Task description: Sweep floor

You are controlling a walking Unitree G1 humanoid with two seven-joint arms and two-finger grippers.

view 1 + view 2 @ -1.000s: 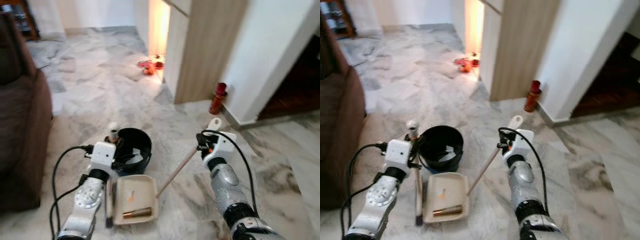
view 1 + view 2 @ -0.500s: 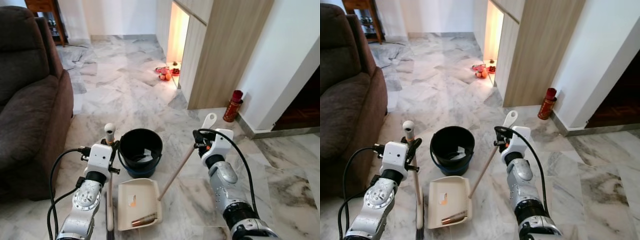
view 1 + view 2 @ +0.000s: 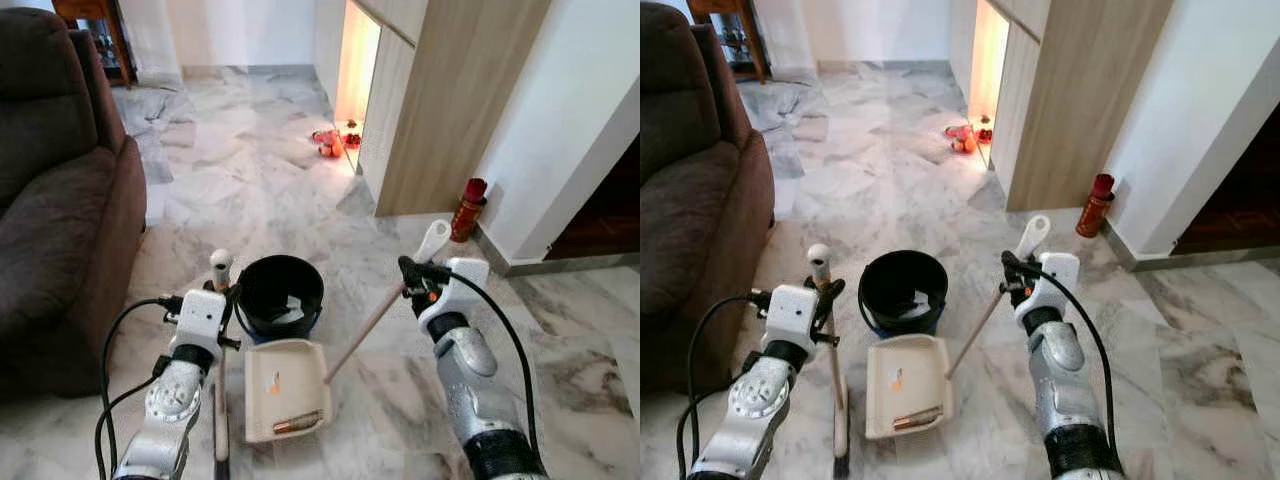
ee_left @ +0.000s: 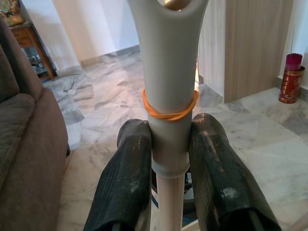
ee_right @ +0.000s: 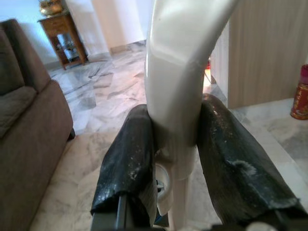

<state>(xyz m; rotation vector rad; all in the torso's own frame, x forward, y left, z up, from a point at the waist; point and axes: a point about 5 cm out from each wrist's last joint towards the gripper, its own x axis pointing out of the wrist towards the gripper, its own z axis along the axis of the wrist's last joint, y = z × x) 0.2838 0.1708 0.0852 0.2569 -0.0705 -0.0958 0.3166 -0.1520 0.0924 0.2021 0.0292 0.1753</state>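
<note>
- The left pincer (image 4: 169, 159) was clamped on the pale grey plastic grip of a broom handle (image 4: 168, 72), one black finger (image 4: 126, 183) on each side; an orange rubber band (image 4: 169, 111) circled the grip just above the fingers.
- The broom (image 3: 832, 360) stood nearly upright beside the robot's left arm, its lower end on the grey-veined white marble floor (image 3: 250, 170).
- The right pincer (image 5: 175, 159) was closed on the cream plastic grip of the long-handled dustpan (image 5: 178, 72).
- The beige wooden dustpan shaft (image 3: 365, 330) slanted down and toward the robot's left to the cream rectangular dustpan tray (image 3: 285, 390), which lay on the floor between the two arms.
- Inside the tray lay a small orange scrap (image 3: 274, 379) and a brown cylindrical piece (image 3: 297, 424).
- A round black plastic bucket (image 3: 281, 297) stood just beyond the tray.
- A dark brown fabric sofa (image 3: 50, 200) stood to the robot's left; a red cylindrical container (image 3: 465, 209) stood by the white wall at the right.
</note>
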